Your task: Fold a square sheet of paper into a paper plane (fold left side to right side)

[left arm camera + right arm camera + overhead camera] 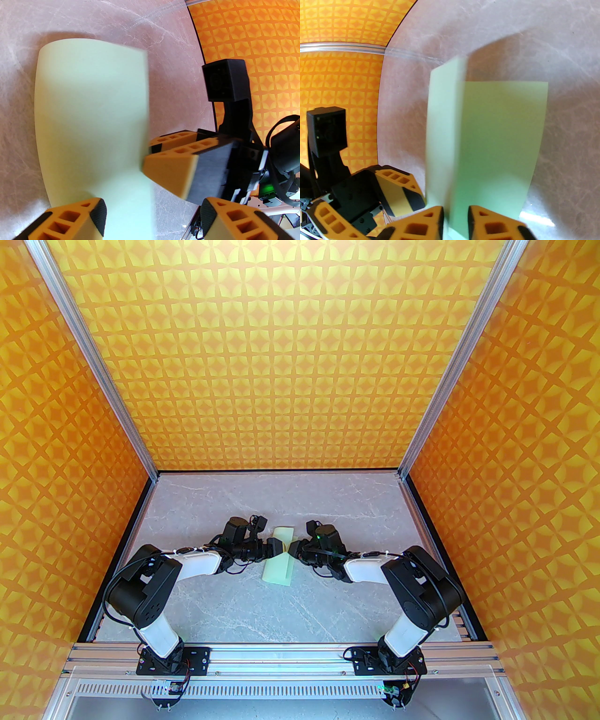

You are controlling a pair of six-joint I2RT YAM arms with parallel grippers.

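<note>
Grey marble table (328, 610), top view: left arm (197, 563) reaches in from 8 o'clock, right arm (370, 568) from 4, tips meeting at table centre

Paper (279, 566) sits there, pale green, showing as a narrow strip, long axis 12 to 6, far end leaning a touch toward 1. It is not flat: the wrist views show it bowed, with one flap standing up off the table

Right gripper (455, 218) narrow, pinched on the paper's edge at about mid-length, coming at it from 3

Left gripper (153, 211) wide, gripping nothing, comes from 9; paper runs in between its fingers, can't tell if it touches a pad

Key relation: both tips at the strip's middle, square to its long axis, only the right one has a grip. Fold looks part done, crease not pressed yet. Next move is likely flattening along 12-6, and the left gripper is free and just as near
</note>
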